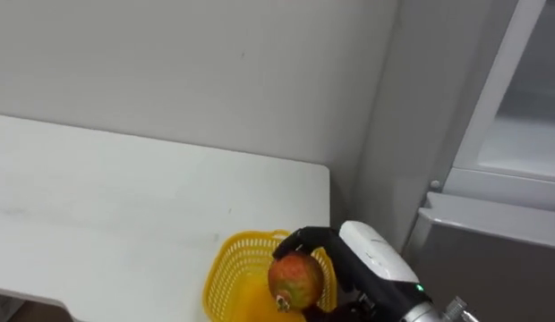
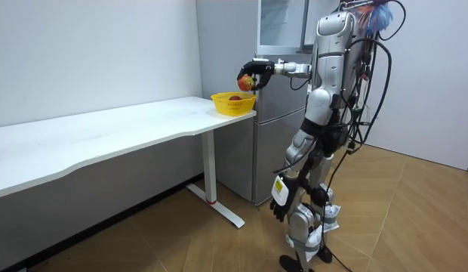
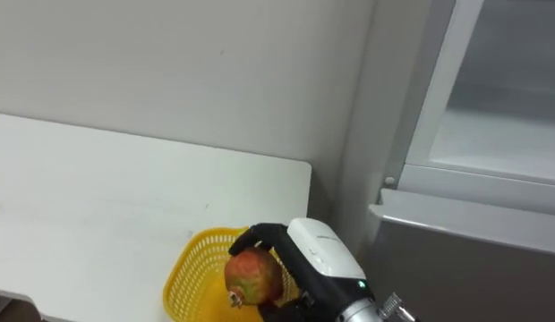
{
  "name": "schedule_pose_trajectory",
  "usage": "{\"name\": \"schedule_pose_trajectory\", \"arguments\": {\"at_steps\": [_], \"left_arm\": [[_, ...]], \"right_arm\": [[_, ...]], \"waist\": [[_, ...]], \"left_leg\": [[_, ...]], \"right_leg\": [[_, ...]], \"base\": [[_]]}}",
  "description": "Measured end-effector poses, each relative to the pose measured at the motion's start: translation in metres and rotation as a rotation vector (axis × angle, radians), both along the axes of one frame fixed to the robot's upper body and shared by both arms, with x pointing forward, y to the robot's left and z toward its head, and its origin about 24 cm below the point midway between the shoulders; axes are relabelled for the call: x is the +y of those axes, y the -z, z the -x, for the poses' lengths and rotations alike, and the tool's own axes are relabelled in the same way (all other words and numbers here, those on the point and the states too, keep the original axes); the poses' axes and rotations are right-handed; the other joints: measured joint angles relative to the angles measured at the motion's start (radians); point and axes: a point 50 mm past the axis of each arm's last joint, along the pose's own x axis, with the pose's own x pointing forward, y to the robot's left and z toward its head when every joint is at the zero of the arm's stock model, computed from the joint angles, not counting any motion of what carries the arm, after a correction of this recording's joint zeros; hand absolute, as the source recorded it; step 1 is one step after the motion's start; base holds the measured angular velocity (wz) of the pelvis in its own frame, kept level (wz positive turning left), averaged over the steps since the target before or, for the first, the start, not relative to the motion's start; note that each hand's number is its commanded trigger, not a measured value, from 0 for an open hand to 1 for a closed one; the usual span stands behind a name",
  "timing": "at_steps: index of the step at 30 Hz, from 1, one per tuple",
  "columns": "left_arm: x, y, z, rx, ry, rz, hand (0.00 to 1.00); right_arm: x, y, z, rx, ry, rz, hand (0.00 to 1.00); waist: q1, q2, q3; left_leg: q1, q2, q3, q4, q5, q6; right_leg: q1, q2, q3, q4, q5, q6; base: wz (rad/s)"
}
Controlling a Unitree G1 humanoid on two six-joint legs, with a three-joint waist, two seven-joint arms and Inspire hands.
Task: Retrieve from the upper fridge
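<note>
My right hand comes in from the lower right, its dark fingers curled round a red-yellow round fruit. It holds the fruit just above a yellow mesh basket that stands on the right end of the white table. In the room view the fruit hangs a little above the basket, which has something red inside. I stand upright in front of the fridge, right arm stretched toward the table. My left hand hangs down by my thigh.
The fridge's upper compartment stands open at the right, pale inside, with the grey lower door beneath it. A narrow gap separates the table's end from the fridge side. A white wall runs behind the table.
</note>
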Motion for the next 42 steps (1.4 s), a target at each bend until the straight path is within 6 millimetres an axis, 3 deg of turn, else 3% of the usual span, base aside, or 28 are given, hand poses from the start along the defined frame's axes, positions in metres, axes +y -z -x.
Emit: {"name": "schedule_pose_trajectory", "arguments": {"at_steps": [10, 11, 12, 42], "left_arm": [[0.002, -0.001, -0.008, -0.001, 0.004, -0.003, 0.00], [0.002, -0.001, -0.007, 0.002, 0.004, -0.001, 0.00], [0.002, -0.001, -0.007, 0.003, 0.004, 0.000, 0.00], [0.005, -0.003, -0.008, 0.013, 0.007, 0.006, 0.00]], "right_arm": [[-0.005, 0.008, -0.015, 0.050, 0.045, 0.035, 0.99], [-0.005, 0.008, -0.015, 0.052, 0.047, 0.035, 0.33], [-0.006, 0.008, -0.015, 0.053, 0.047, 0.035, 0.00], [-0.008, 0.011, -0.019, 0.060, 0.063, 0.042, 0.00]], "waist": [[0.007, -0.003, 0.0025], [0.010, -0.002, 0.0034], [0.014, -0.002, 0.0036], [0.022, -0.003, 0.0048]], "left_leg": [[0.002, 0.000, -0.002, -0.006, 0.000, 0.000], [0.002, 0.000, -0.002, -0.006, 0.000, 0.000], [0.002, 0.000, -0.002, -0.006, 0.000, 0.000], [0.002, 0.000, -0.003, -0.006, -0.001, 0.001]], "right_leg": [[-0.001, 0.000, 0.000, -0.001, 0.000, 0.001], [-0.001, 0.000, -0.001, -0.001, 0.000, 0.001], [-0.001, 0.000, -0.001, -0.001, 0.000, 0.001], [-0.001, -0.002, -0.004, 0.001, 0.000, 0.001]], "base": [[0.00], [0.00], [0.00], [0.00]]}}
